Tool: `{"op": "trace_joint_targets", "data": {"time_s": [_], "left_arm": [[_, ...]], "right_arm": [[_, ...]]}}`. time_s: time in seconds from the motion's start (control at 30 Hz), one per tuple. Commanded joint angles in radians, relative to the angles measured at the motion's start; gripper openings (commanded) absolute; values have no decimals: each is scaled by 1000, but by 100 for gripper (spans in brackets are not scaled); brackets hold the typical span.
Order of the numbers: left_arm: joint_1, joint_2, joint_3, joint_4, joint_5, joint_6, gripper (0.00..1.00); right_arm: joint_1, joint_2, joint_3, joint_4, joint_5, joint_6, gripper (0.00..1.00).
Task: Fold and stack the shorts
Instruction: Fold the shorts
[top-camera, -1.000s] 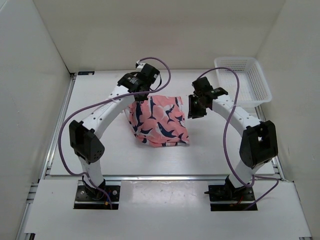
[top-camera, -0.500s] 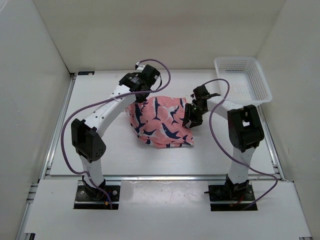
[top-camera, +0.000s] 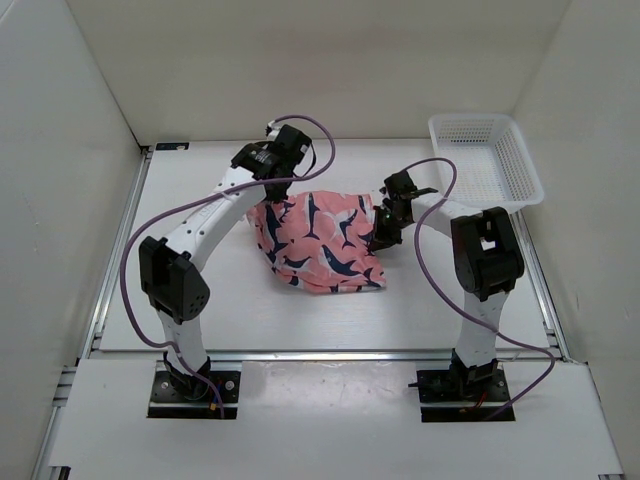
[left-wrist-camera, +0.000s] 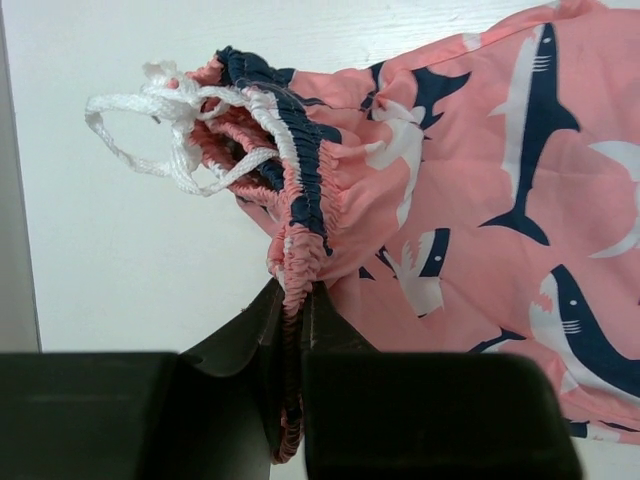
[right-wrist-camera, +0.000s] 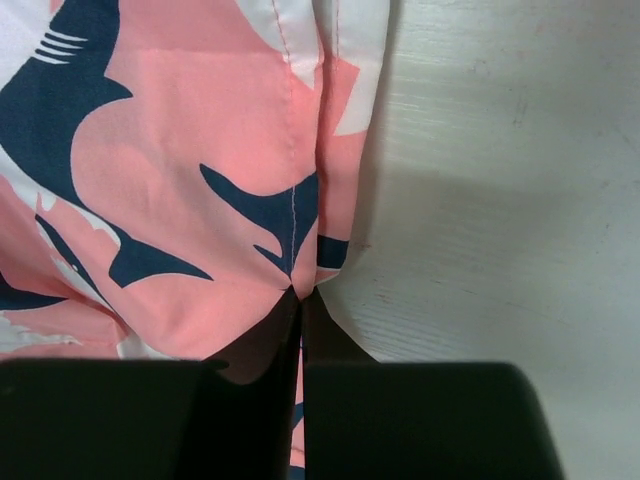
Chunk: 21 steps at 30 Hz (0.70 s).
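**White-walled table: shorts pinched at two edges**

White walls close in the table on the left, far and right sides. A metal rail runs along its left edge.

The left arm rises from the near edge and bends over toward the middle. The right arm stands nearer the right edge, between the shorts and the basket, with its forearm reaching left. Purple cables loop off both arms. The right arm's cable arcs up close to the basket's near left corner.

The shorts hang by the waistband from the left gripper, with their lower part spread about mid-table, between the two arms and well apart from the basket.

The basket sits in the far right corner of the table, against the right wall. Only its own mesh floor shows through the open top.

The left gripper is at the shorts' far left corner. Its wrist view shows the jaws closed on the gathered waistband, with the elastic running down between the fingers. The right gripper is at the shorts' right edge. Its wrist view shows the fingers closed together on a stitched seam edge of the fabric, with bare table just to the right of it.

The drawstring bunches in white loops at the end of the waistband and hangs above the table.
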Motion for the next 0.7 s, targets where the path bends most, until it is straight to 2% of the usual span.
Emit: {"op": "trace_joint_targets", "data": {"time_s": [0.0,0.2,0.43,0.67], "left_arm": [[-42,-75,10,80,35,52,10],[-176,-12,100,126,155,64,10],[-268,100,147,171,210,-41,10],[-268,221,187,195,188,-172,10]], "right_arm": [[-3,33,-5,21,18,-3,0],[-3,43,-5,30,18,17,0],[-3,43,-5,30,9,26,0],[-3,43,-14,39,9,26,0]]}}
